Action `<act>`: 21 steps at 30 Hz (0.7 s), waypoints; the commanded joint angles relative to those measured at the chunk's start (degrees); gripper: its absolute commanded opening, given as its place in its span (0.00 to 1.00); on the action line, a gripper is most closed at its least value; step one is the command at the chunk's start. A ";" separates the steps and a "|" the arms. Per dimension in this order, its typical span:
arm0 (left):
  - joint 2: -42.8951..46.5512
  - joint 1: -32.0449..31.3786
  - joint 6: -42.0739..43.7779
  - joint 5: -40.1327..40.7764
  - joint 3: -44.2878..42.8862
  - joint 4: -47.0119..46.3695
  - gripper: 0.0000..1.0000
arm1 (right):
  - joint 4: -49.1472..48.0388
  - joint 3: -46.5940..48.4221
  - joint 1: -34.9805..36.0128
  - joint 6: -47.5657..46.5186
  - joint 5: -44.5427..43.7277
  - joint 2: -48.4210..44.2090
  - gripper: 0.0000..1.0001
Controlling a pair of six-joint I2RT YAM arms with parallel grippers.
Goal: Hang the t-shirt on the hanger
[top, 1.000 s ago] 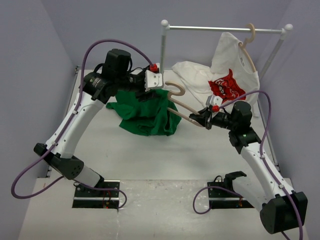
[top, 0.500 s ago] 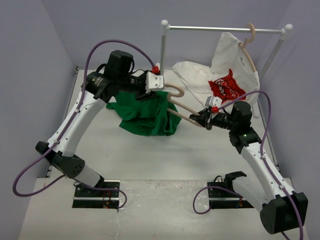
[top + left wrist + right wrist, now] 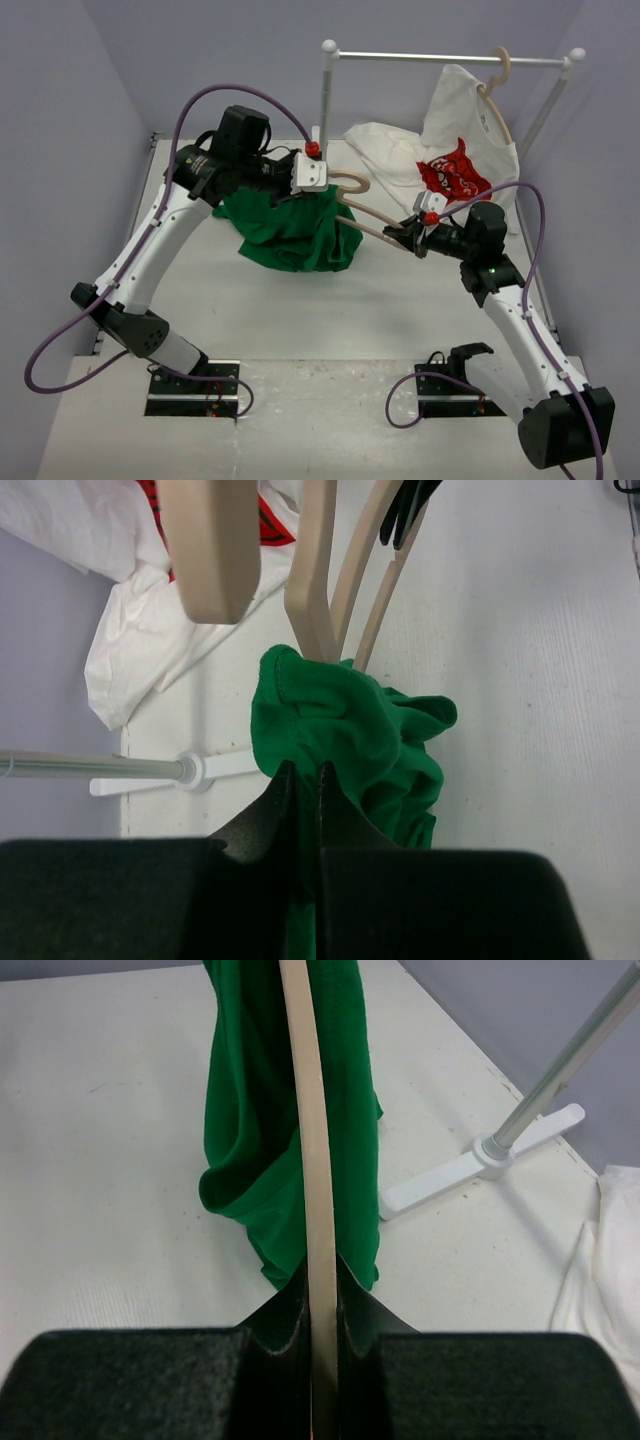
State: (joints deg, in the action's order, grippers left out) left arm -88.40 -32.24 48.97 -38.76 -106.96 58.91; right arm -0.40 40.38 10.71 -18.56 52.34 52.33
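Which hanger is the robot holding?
The hanger clamped in the right hand, low beside the green t-shirt; the other hanger hangs on the rail inside a white shirt.

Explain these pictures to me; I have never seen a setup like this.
Two robot arms are bolted to a white table, each ending in a two-finger gripper. The wide picture comes from a fixed camera above and behind them; the other two come from cameras on the wrists. The left gripper is shut on a bunched green t-shirt, holding it up. The right gripper is shut on a pale wooden hanger, whose far end meets the t-shirt. At the back, a white shirt with a red graphic hangs from a rail.
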 commanded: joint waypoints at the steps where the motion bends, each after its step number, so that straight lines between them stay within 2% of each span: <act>1: -0.35 0.07 -0.54 2.60 -0.61 -4.39 0.00 | -8.46 1.50 0.80 4.13 5.14 -0.57 0.00; 5: 1.10 0.13 -1.51 3.99 -0.59 -6.65 0.00 | -11.52 1.61 0.80 9.98 5.73 1.67 0.02; 8: 2.96 0.21 -1.38 5.98 0.44 -8.57 0.00 | -11.86 3.63 0.80 19.25 -0.78 2.84 0.25; 10: 4.04 0.39 -2.05 8.07 0.70 -10.14 0.00 | -8.28 6.91 0.80 27.92 -6.64 3.55 0.38; 11: 4.20 0.55 -2.47 8.74 0.63 -10.39 0.00 | -7.69 7.42 0.80 29.00 -7.50 3.66 0.50; 13: 4.97 1.15 -4.10 9.72 0.26 -11.30 0.00 | -3.98 9.88 0.80 36.21 -10.72 2.96 0.89; 14: 5.35 1.51 -5.18 9.93 0.17 -11.69 0.00 | -3.73 10.00 0.77 39.14 -12.17 2.28 0.98; 18: 6.98 2.03 -9.17 10.09 1.28 -13.03 0.00 | -9.42 5.18 0.71 47.76 -20.61 -2.77 0.99; 21: 8.51 2.00 -11.64 11.40 3.77 -15.49 0.00 | -9.53 3.83 0.71 49.93 -28.26 -5.52 0.99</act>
State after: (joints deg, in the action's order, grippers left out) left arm -83.80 -31.14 42.56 -32.13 -105.06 52.87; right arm -7.78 45.99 11.22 20.70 35.71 51.10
